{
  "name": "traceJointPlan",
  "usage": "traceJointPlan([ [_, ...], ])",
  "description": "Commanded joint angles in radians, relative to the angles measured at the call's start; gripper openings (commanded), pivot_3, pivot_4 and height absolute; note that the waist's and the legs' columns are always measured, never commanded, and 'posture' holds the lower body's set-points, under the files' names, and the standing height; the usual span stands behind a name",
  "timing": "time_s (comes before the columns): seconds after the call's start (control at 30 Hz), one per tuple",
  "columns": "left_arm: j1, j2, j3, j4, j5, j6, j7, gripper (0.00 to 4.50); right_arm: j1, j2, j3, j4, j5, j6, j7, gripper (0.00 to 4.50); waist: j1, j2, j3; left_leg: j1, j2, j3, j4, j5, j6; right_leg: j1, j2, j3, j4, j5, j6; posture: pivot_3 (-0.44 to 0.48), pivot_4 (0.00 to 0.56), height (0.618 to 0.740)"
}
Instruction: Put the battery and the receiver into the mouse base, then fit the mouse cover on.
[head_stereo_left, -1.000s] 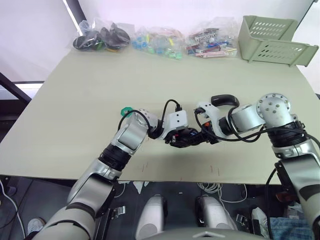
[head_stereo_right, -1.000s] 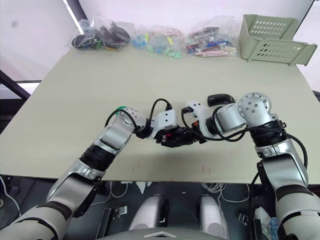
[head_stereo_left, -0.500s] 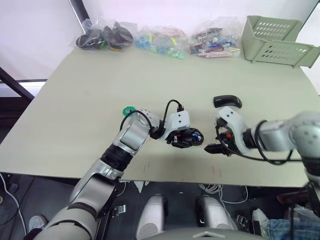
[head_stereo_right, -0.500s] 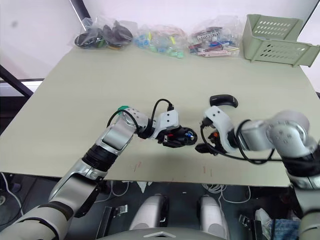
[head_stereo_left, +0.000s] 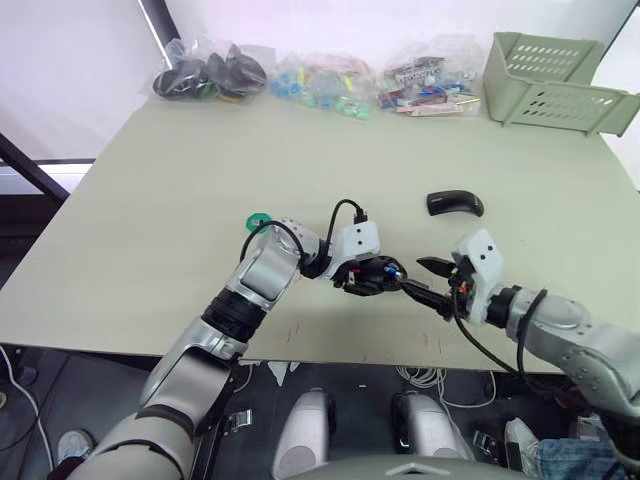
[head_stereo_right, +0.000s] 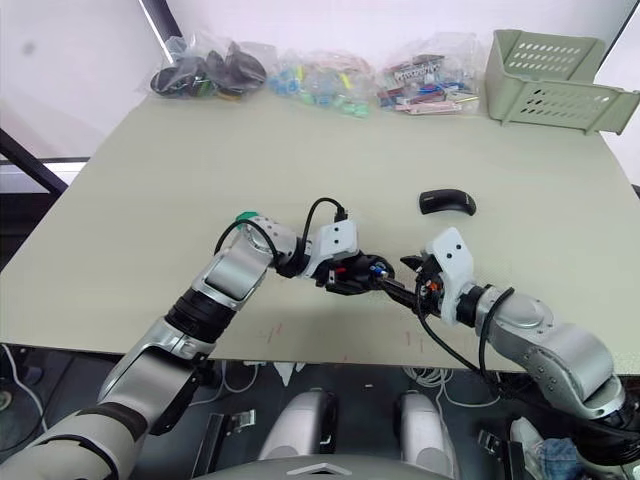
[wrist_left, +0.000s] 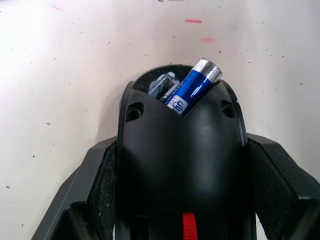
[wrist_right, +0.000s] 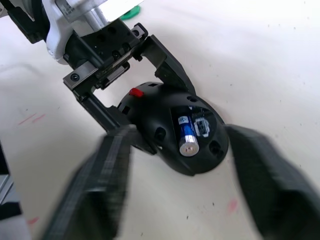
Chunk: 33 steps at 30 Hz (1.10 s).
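**Q:** Surface and background items?

**A:** Pale beige table (head_stereo_left: 180, 200). Along its far edge: clear bags of small parts (head_stereo_left: 310, 80) and a light green plastic basket (head_stereo_left: 555, 80) at the far right corner. A small green ring (head_stereo_left: 257, 221) lies on the table beside my left forearm.

**Q:** Left gripper?

**A:** My left gripper (head_stereo_left: 372, 276) is clamped on the mouse base (wrist_left: 180, 165), one black finger on each side of the body, near the front edge of the table. The base is held with its hollow facing toward my right arm.

**Q:** Battery?

**A:** The battery (wrist_left: 194, 90), blue with a silvery end, sits tilted in the hollow of the mouse base; one end sticks up past the rim, so it is not lying flat. A small silvery metal part (wrist_left: 162, 86) sits just beside it in the same hollow. A red patch (wrist_right: 136, 92) shows on the base.

**Q:** Right gripper?

**A:** My right gripper (head_stereo_left: 428, 283) is spread wide and holds nothing. Its fingertips point at the open end of the mouse base, very near it; whether they touch it I cannot tell.

**Q:** Mouse cover?

**A:** The mouse cover (head_stereo_left: 455, 203), a plain glossy black shell, lies on the table beyond my right gripper, apart from both arms.
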Motion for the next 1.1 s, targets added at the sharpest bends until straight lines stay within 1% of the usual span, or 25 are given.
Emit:
traceJointPlan([
  [0.03, 0.036, -0.013, -0.055, 0.022, 0.015, 0.026, 0.006, 2.92, 0.021, 0.048, 0.013, 0.022, -0.093, -0.148, 0.069, 0.99, 0.0, 0.0, 0.0, 0.0, 0.0, 0.0, 0.0, 0.0, 0.0, 0.0, 0.0, 0.0, 0.0, 0.0, 0.0, 0.0, 0.15, 0.74],
  [0.07, 0.036, -0.013, -0.054, 0.022, 0.014, 0.027, 0.006, 2.92, 0.014, 0.071, 0.021, 0.056, -0.114, -0.171, 0.081, 0.45, -0.001, 0.0, 0.0, 0.0, -0.001, 0.0, 0.0, 0.0, 0.0, 0.0, 0.001, 0.0, 0.0, 0.0, 0.0, 0.0, 0.15, 0.74],
  [0.1, 0.036, -0.013, -0.055, 0.019, 0.013, 0.03, 0.006, 2.92, 0.011, 0.086, 0.025, 0.077, -0.127, -0.183, 0.09, 0.11, 0.0, 0.0, 0.0, 0.0, -0.001, 0.0, 0.0, 0.0, 0.0, 0.0, 0.001, 0.0, 0.0, 0.0, 0.0, 0.0, 0.15, 0.74],
  [0.27, 0.035, -0.012, -0.055, 0.022, 0.014, 0.03, 0.005, 2.92, -0.001, 0.112, 0.026, 0.145, -0.19, -0.253, 0.156, 0.11, 0.001, 0.0, 0.0, 0.001, -0.001, 0.0, 0.0, 0.0, 0.0, 0.0, 0.001, 0.0, 0.001, 0.0, 0.0, 0.0, 0.15, 0.74],
  [0.43, 0.038, -0.013, -0.057, 0.019, 0.013, 0.03, 0.006, 2.92, -0.013, 0.13, 0.037, 0.178, -0.23, -0.273, 0.199, 0.11, 0.001, 0.0, 0.0, 0.001, -0.001, 0.0, 0.0, 0.0, 0.0, 0.0, 0.001, 0.0, 0.001, 0.0, 0.0, 0.0, 0.15, 0.74],
  [0.9, 0.042, -0.01, -0.057, 0.012, 0.013, 0.033, 0.005, 2.92, -0.018, 0.2, 0.052, 0.254, -0.325, -0.29, 0.228, 0.11, 0.001, 0.0, 0.0, 0.001, -0.001, 0.0, 0.0, 0.0, 0.0, 0.0, 0.001, 0.0, 0.001, 0.0, 0.0, 0.0, 0.15, 0.74],
  [1.1, 0.037, -0.011, -0.06, 0.018, 0.015, 0.028, 0.003, 2.92, 0.005, 0.217, 0.089, 0.309, -0.387, -0.307, 0.237, 0.11, -0.001, 0.0, -0.003, 0.002, -0.001, 0.0, 0.0, 0.0, 0.0, 0.0, 0.002, 0.001, 0.002, 0.0, 0.0, 0.0, 0.15, 0.74],
])
